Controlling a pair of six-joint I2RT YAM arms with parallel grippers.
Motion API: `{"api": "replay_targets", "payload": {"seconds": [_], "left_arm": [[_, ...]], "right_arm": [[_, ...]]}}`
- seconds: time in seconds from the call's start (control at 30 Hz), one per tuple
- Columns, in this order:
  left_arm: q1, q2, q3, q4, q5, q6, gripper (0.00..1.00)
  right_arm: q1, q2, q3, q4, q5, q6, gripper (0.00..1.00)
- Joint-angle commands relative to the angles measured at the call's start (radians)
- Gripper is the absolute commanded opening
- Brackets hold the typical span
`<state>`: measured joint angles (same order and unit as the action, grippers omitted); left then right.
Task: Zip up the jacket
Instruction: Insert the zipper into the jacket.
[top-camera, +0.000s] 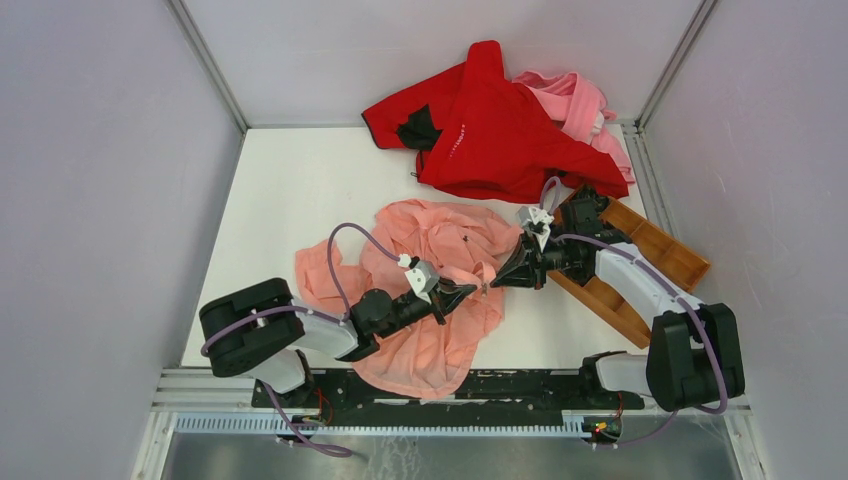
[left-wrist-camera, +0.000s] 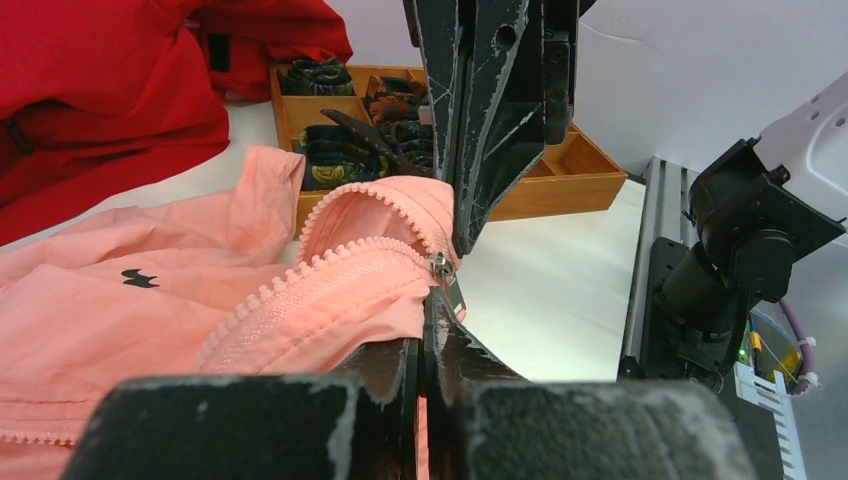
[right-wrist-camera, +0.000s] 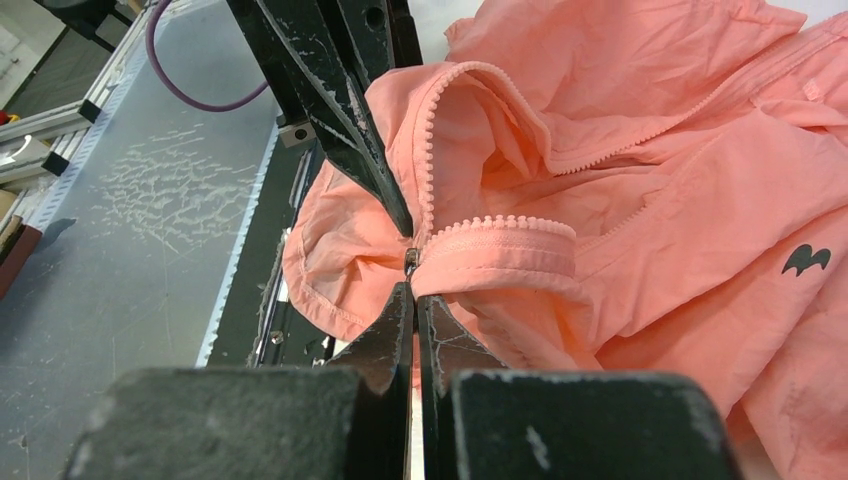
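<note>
The salmon-pink jacket lies crumpled mid-table, its front open and its zipper teeth curling apart. Its metal slider sits at the jacket's right edge, between my two gripper tips. My left gripper reaches in from the left and is shut, with pink fabric pinched between its fingers just below the slider. My right gripper comes from the right and is shut on the zipper edge at the slider. In the top view the left gripper and the right gripper nearly touch tip to tip.
A bright red garment and a paler pink garment are heaped at the back. A wooden tray with dark items lies under the right arm. Grey walls enclose the table, and a metal rail runs along the near edge.
</note>
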<state>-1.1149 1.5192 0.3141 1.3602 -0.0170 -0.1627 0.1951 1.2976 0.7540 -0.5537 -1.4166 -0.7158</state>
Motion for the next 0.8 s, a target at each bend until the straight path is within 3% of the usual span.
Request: {"api": "replay_targets", "payload": {"seconds": [0.0,0.53,0.77], "left_arm": [[-0.006,-0.002,0.027,0.041,0.012,0.040,0.02],[-0.006,-0.019,0.025,-0.010,0.068,0.102,0.02],[-0.006,-0.066,0.036,-0.124,0.082,0.221,0.02]], "right_arm": [[-0.001,-0.020,-0.002,0.059,-0.062,0.051,0.00],[-0.004,-0.007,0.000,0.054,-0.087,0.056,0.00],[-0.001,-0.012,-0.004,0.048,-0.087,0.047,0.00]]}}
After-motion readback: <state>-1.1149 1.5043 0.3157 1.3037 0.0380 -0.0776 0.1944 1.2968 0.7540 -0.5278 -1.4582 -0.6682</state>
